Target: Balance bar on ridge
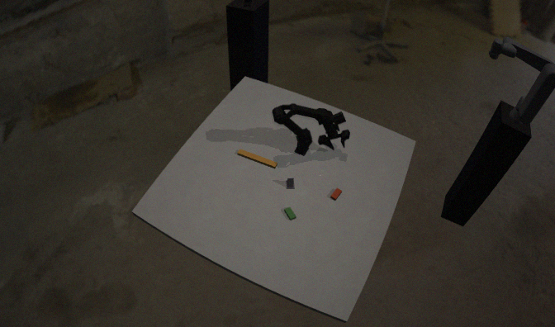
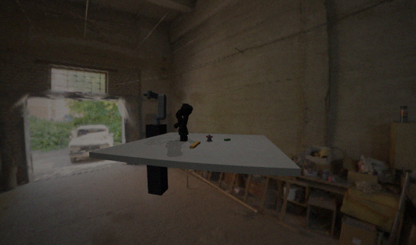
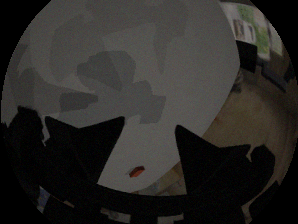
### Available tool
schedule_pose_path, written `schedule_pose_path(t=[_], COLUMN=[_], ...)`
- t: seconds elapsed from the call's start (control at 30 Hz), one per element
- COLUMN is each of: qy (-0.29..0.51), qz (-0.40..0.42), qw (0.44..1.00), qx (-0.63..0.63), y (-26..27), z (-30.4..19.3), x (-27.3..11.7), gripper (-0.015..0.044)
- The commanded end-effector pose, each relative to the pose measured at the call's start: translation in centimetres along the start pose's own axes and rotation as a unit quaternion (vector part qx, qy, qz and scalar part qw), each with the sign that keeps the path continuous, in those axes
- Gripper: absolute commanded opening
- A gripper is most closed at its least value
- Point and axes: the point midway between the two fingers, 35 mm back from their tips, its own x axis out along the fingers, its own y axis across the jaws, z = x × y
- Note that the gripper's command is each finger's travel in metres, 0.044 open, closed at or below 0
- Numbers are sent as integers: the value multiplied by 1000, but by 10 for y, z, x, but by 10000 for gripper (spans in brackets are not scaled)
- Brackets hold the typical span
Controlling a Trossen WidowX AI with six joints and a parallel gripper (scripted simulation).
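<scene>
Lying flat on the pale table [image 1: 243,231] [image 2: 238,156] [image 3: 205,45], the orange bar [image 1: 257,158] [image 2: 195,144] is near the arm's foot, well away from the gripper [image 1: 338,146] [image 3: 150,124]. The small dark ridge [image 1: 290,182] [image 2: 209,138] stands apart from it, just past the bar's nearer end in the top view, with nothing laid across its top. So the bar is touching the table and is not balanced. The gripper is parted wide, though short of its full spread, and has nothing between its fingers. It hangs above the table on the bent black arm [image 1: 302,138] [image 2: 184,124], on the other side of the arm's foot from the bar. A red block [image 1: 336,194] [image 3: 137,172] and a green block [image 1: 290,213] [image 2: 227,140] lie on the table near the ridge, apart from each other. In the wrist view the red block shows beyond the gap between the dark fingertips.
</scene>
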Motion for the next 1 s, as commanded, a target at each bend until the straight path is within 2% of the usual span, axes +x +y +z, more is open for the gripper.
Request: schedule_pose_path(t=[0.0,0.5,0.97], qy=[11,59,106], qz=[8,37,56], qw=[999,974,922], qx=[47,216,369], y=[-3,-4,2], z=[-10,-51,-91], x=[1,5,6], gripper=[315,315,315])
